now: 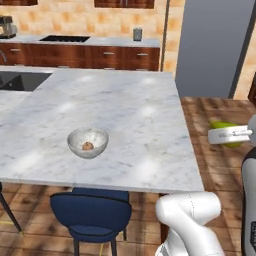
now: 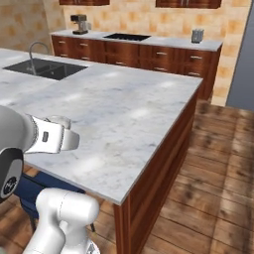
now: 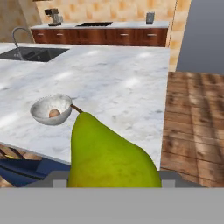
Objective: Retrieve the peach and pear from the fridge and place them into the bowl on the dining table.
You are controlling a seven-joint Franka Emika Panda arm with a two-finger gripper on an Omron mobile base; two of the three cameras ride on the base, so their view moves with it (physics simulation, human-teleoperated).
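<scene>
1. While my pincer (image 3: 114, 186) holds it, the pear (image 3: 111, 159) fills the lower middle of the hand view, yellow-green, with its thin brown stem pointing to the upper left of the frame. My fingertips are hidden behind the fruit, but the jaws are closed on its wide body, only partly drawn together.
2. At the right edge of the left base view, the same pear shows as a green patch behind my white hand, over the wooden floor (image 1: 215, 165) and beside the table, not above it.
3. Left of the pear's stem in the hand view stands the bowl (image 3: 51, 110), whitish-grey, on the marble top; in the left base view it sits in the lower left part of the frame.
4. Inside the bowl lies the peach (image 3: 54, 113), a small round orange-brown fruit at the bottom.
5. Under the bowl, the dining table (image 1: 135, 115) spreads over the middle of the left base view, with a blue stool (image 1: 92, 212) below its near edge and a dark sink (image 1: 22, 80) at the upper left.
6. In the upper right of the left base view stands the grey fridge (image 1: 212, 47), its front flat; I cannot see its handles.
7. Along the top runs the dark-wood counter (image 1: 100, 55).
</scene>
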